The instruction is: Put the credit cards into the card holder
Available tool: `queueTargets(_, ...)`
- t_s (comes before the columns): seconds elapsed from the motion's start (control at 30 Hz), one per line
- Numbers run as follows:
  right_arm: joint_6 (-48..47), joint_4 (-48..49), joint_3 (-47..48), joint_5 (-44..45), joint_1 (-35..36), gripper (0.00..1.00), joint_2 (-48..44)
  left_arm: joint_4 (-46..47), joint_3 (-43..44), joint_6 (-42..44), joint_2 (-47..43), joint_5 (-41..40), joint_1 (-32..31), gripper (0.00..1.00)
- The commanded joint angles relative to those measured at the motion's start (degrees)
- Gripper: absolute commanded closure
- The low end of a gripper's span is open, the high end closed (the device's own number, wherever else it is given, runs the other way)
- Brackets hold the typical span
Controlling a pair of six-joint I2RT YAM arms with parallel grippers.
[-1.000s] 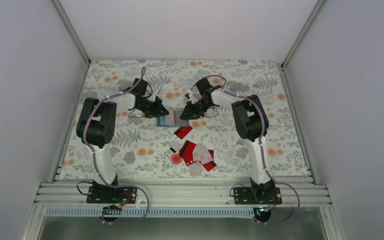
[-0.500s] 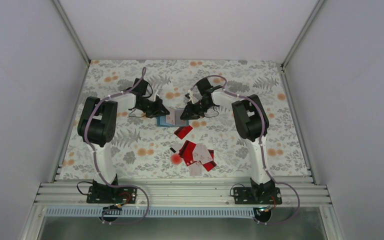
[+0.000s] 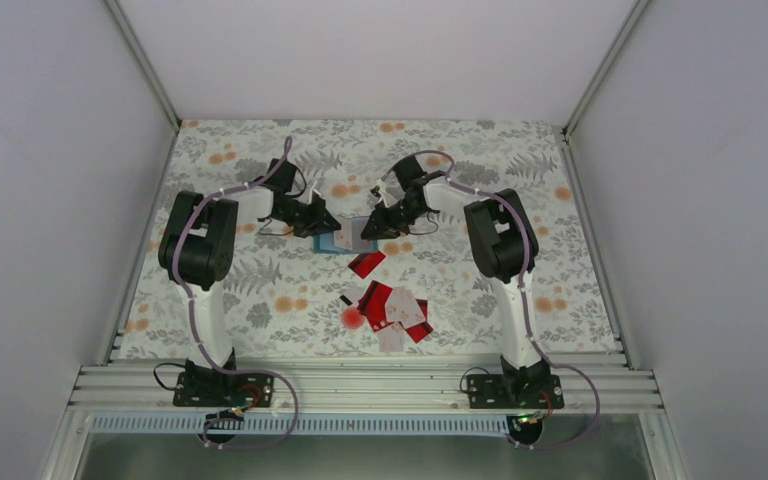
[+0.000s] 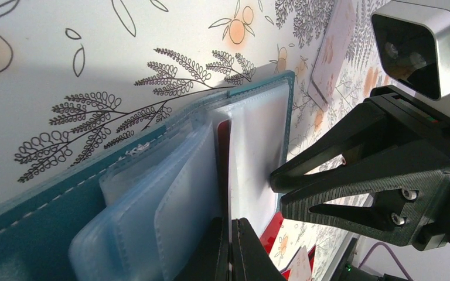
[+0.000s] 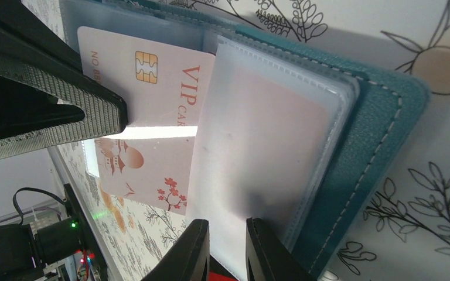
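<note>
Looking down from above, we see the left gripper (image 3: 326,226) and the right gripper (image 3: 368,231) meeting over the teal-blue stitched card holder (image 3: 332,245), which lies open on the floral-patterned table cover (image 3: 260,290), mid-table. The left gripper's fingers (image 4: 246,254) are pressed fully together on a pale pink plastic card (image 5: 152,99) bearing a gold chip and red VIP lettering. That card's far half passes behind a clear plastic sleeve (image 5: 269,152) of the holder; we cannot tell whether it is inside the pocket or only beneath it. The right gripper's fingers (image 5: 190,257) stand a little apart at that sleeve's edge, not pinching it. Nearer the arm bases a single red card (image 3: 366,264) lies alone, and nearer still a loose heap of red and white cards (image 3: 397,306) rests beside a small round red blob (image 3: 351,318) and a tiny black piece (image 3: 345,299).
</note>
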Motion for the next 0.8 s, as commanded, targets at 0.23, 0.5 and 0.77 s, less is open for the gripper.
queueTargets(0.23,-1.63,-1.22,-1.3,2.41,-0.73,0.83,1.71,2.75,-1.43,-3.75,0.87,2.77,0.08,0.98)
queueTargets(0.5,-2.05,-1.61,-1.24,2.27,-0.81,0.83,1.77,3.05,1.09,-1.9,2.79,3.01,0.08,0.98)
queueTargets(0.77,-1.97,-1.9,-1.22,2.3,-0.9,0.83,1.53,2.85,1.4,1.19,3.39,2.64,0.08,0.98)
